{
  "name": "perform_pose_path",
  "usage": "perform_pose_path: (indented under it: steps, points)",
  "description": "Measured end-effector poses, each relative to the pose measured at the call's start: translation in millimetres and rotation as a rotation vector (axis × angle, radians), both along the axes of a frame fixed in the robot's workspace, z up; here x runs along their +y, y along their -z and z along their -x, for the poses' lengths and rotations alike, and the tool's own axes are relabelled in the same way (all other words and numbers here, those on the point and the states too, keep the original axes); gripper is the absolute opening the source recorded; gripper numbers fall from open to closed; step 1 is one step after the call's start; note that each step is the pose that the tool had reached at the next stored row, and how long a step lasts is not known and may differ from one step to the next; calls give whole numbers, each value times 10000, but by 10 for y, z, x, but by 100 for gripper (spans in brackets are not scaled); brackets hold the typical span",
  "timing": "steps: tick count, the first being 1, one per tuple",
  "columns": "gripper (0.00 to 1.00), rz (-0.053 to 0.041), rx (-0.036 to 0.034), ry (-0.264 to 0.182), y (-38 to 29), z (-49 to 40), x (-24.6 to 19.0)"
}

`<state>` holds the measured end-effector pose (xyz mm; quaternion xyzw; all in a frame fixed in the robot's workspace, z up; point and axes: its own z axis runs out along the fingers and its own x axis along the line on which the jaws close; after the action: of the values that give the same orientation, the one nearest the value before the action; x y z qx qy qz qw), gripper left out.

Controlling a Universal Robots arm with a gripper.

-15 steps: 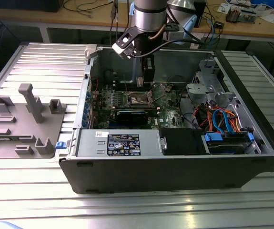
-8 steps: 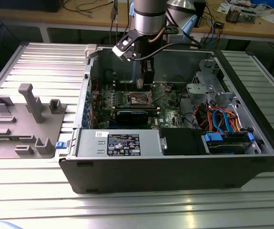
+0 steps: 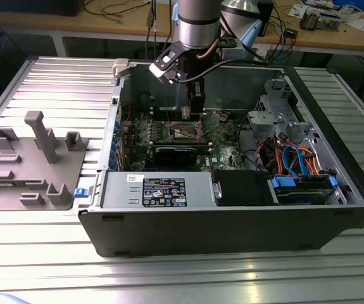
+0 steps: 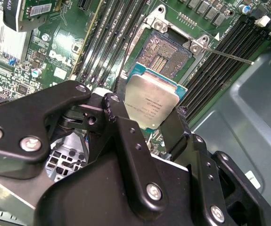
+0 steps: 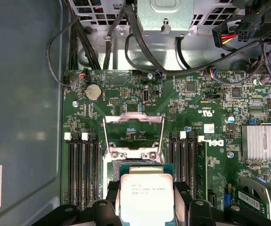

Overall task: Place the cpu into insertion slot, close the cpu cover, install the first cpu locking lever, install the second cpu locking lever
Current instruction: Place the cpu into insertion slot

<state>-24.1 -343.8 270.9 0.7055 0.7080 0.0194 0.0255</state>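
My gripper (image 4: 144, 115) is shut on the cpu (image 4: 151, 100), a small square chip with a silvery top, pinched by its edges between the two black fingers (image 4: 114, 107). The chip hangs just above and to one side of the insertion slot (image 4: 166, 54), a dark open socket on the green board. In the first wrist view the cpu (image 5: 147, 194) sits between the gripper (image 5: 147, 203) fingers, and the cpu cover (image 5: 133, 118) stands swung open beyond it. A thin locking lever (image 4: 229, 55) sticks out beside the socket. In the exterior view the gripper (image 3: 194, 104) reaches down into the case over the insertion slot (image 3: 186, 131).
Black memory slots (image 5: 81, 165) flank the socket on both sides. A finned heatsink (image 5: 262, 141) and cable bundles (image 5: 140, 42) lie near. The case wall (image 5: 22, 103) runs close along one side. Outside the case, a grey fixture tray (image 3: 33, 158) sits on the exterior view's left.
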Motion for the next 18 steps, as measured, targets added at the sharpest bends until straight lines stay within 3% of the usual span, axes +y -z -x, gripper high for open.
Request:
perform_pose_path:
  steps: [18]
  points:
    - [54,0,0,0,26,0,0]
